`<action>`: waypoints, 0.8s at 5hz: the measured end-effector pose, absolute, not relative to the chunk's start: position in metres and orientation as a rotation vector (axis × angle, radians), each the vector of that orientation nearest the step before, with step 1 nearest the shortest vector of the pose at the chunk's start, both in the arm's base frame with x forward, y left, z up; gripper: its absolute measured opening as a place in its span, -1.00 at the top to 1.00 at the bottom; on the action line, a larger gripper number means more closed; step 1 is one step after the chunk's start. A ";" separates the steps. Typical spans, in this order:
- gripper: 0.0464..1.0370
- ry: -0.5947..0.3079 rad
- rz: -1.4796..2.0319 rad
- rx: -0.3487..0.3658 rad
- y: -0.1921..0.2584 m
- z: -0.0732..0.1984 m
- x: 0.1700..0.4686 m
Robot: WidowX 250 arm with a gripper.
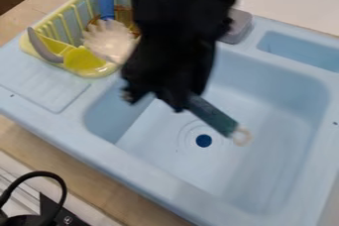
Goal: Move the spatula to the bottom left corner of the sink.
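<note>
Spatula juts from under the gripper, lower right; we can't tell whether jaws clamp it. Sink corner placement: not done, we judge.

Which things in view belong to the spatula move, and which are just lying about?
Job:
- green-handled spatula, over the basin
- gripper
- blue sink

Lying about:
- yellow rack
- blue-handled brush, in the rack
- black cable

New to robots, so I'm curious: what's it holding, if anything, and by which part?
Apparently the spatula, held somewhere back from its pale loop; the exact spot is hidden.
</note>
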State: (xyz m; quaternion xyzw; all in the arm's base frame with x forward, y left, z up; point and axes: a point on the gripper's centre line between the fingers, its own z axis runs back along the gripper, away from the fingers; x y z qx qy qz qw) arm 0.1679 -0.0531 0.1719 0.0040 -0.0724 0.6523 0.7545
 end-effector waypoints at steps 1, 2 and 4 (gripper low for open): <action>0.68 -0.190 1.514 0.090 -0.036 0.181 0.153; 0.68 -0.202 1.578 0.069 -0.017 0.192 0.145; 0.68 -0.092 1.594 0.042 0.029 0.180 0.149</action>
